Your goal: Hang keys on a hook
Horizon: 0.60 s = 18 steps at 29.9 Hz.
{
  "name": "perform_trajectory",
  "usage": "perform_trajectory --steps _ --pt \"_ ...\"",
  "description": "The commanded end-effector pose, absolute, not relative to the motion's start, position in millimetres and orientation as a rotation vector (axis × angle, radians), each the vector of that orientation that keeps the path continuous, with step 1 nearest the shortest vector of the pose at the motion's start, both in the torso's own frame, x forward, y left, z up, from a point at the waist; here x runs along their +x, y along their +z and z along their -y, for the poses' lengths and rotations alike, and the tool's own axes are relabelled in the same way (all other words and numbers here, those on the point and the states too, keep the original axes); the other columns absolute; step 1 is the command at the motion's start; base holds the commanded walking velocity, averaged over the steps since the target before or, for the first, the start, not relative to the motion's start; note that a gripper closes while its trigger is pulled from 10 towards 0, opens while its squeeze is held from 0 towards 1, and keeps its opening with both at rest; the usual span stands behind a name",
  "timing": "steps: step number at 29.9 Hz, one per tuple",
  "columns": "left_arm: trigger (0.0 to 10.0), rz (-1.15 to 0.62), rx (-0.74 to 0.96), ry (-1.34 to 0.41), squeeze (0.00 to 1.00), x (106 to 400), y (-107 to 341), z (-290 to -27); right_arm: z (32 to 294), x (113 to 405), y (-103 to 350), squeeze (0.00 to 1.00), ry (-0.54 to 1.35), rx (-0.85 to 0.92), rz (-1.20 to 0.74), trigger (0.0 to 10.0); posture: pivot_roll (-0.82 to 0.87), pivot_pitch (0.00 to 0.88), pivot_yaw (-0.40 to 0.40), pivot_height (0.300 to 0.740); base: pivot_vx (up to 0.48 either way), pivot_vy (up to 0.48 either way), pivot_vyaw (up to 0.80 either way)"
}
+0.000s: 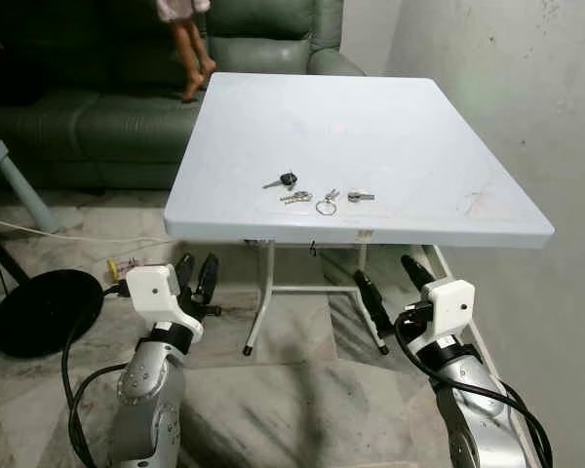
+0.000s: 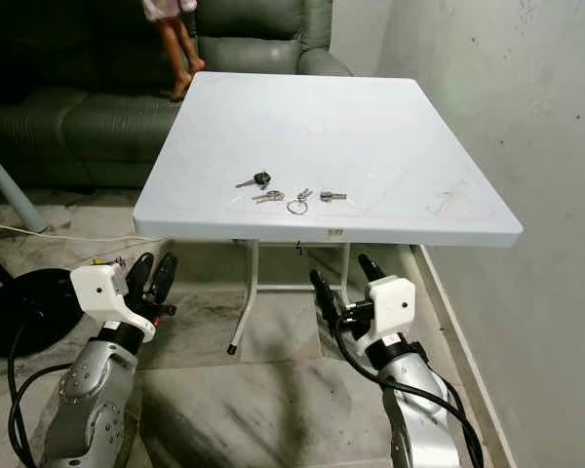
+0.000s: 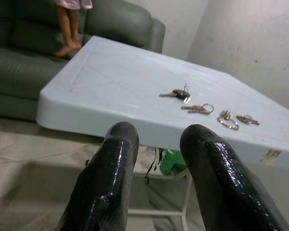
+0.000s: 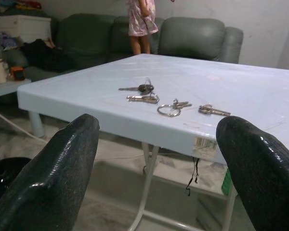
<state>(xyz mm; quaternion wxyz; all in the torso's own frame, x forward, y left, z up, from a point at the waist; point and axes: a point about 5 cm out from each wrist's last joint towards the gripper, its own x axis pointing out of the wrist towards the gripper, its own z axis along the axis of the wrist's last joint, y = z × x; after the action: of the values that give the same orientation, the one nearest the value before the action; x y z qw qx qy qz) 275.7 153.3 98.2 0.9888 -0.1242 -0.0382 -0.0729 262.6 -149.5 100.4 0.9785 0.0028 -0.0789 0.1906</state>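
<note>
Four keys (image 1: pixel 317 196) lie in a row near the front edge of the white table (image 1: pixel 419 146). In front of that edge, left gripper (image 1: pixel 197 280) slightly parted, right gripper (image 1: pixel 393 285) spread wide; both empty.

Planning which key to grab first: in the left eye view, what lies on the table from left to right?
black-headed key → silver key → key ring → small silver key

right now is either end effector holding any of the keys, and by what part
Nothing is held. The left end effector and right end effector are both open in front of the table edge; the keys lie on top.
</note>
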Motion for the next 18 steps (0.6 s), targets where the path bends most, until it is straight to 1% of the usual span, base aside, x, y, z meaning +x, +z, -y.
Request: perform_trajectory --steps 1,8,18 --pt "10.0 0.064 -0.244 -0.149 0.00 276.3 100.1 -150.1 146.8 264.4 100.7 0.00 0.401 0.002 0.144 10.0 0.11 0.000 -0.060 0.740 0.000 0.000 0.00" --pt "10.0 0.061 -0.244 -0.133 0.00 281.1 103.3 -152.8 140.8 265.2 103.6 0.00 0.422 -0.001 0.151 10.0 0.11 0.000 -0.063 0.740 0.000 0.000 0.00" --pt "10.0 0.052 -0.243 -0.117 0.00 284.4 104.0 -155.7 144.7 274.8 112.3 0.00 0.413 -0.011 0.172 10.0 0.11 0.000 -0.063 0.740 0.000 0.000 0.00"
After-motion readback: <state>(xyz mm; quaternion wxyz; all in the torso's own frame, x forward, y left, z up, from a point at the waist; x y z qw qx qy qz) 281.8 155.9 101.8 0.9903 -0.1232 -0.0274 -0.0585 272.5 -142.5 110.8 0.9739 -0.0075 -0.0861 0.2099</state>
